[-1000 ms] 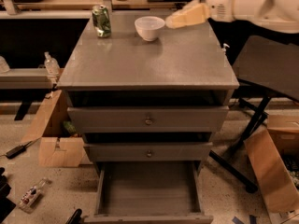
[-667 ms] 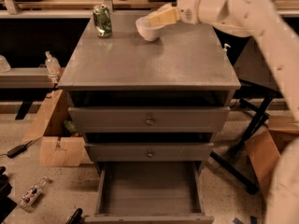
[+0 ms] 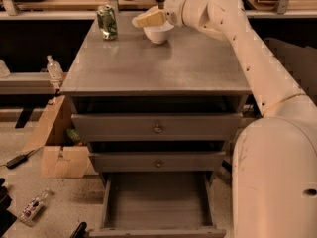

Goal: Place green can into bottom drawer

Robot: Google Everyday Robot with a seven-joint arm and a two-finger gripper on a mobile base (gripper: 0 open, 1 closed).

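Green can (image 3: 107,22): standing upright, long axis vertical, at the back left of the cabinet top (image 3: 158,68).
Gripper (image 3: 137,21): hovering above the white bowl (image 3: 158,33) and pointing at the can, which is sitting just picture-left of it, near but apart; the gripper is open.
Bottom drawer (image 3: 156,202): sitting pulled open, well below.

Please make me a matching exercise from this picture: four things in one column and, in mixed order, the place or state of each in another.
1 green can
2 white bowl
3 bottom drawer
4 tool

A pulled open, lowest
B upright, back left of the cabinet top
C over the bowl's left rim
D back middle of the top

Pairs: 1-B, 2-D, 3-A, 4-C
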